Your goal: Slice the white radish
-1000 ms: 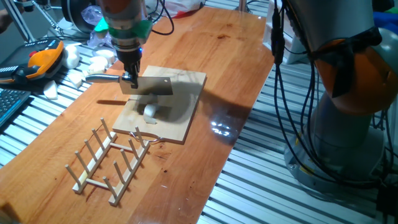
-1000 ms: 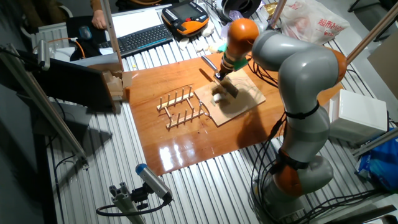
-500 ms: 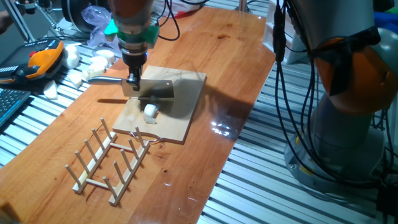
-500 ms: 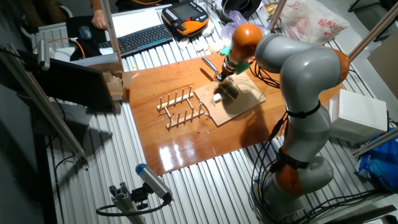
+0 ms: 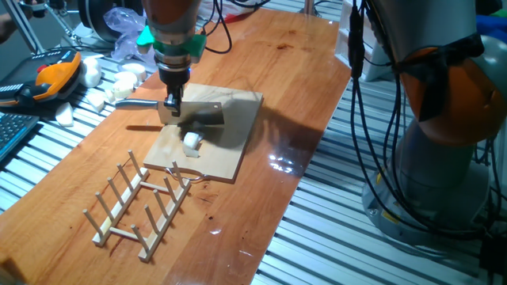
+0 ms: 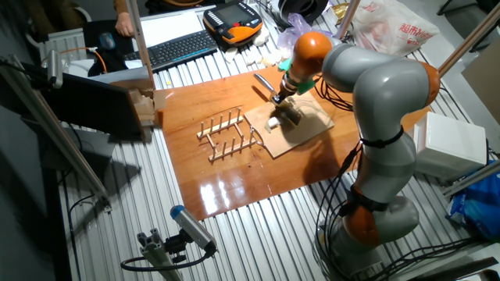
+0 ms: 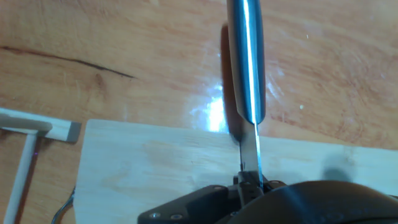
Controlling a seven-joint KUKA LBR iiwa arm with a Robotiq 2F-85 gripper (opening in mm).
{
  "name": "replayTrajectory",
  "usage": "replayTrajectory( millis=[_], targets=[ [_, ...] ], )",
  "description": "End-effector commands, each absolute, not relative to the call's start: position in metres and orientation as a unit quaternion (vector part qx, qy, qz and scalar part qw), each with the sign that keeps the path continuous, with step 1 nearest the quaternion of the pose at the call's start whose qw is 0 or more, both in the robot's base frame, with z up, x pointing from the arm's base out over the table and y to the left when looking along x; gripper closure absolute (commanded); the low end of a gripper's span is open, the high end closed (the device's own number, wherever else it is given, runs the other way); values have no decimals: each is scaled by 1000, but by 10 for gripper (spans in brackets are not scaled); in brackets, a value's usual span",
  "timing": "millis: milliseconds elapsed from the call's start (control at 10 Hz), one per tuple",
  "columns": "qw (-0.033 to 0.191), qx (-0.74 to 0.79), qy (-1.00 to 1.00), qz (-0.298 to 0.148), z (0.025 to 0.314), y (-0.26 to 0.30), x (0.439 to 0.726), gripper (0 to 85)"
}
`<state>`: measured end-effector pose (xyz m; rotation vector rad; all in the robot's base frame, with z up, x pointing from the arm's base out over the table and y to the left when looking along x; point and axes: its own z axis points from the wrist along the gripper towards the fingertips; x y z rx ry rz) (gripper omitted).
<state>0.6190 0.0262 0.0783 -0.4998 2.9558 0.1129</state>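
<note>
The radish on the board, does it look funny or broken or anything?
Nothing looks wrong. The white radish sits as one pale chunk on the cutting board; whether it is cut yet is too small to tell. The gripper holds the knife above it. More white pieces lie beyond the table edge.

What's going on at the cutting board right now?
The gripper is shut on the blade of a cleaver, just past the handle, and holds it over the wooden cutting board. The white radish lies on the board just below and in front of the blade, apparently in one piece. More white chunks sit off to the side, and a wooden rack stands near the board.
</note>
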Motion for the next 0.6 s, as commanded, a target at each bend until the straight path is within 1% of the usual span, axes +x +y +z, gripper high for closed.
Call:
replayTrajectory(
  millis=[0,200,300,500],
  targets=[
    [66,-163,984,39,89,32,622,850],
    [52,-152,986,37,103,39,620,850],
    [51,-150,987,36,106,41,620,850],
    [56,-149,987,38,101,44,624,850]
  ],
)
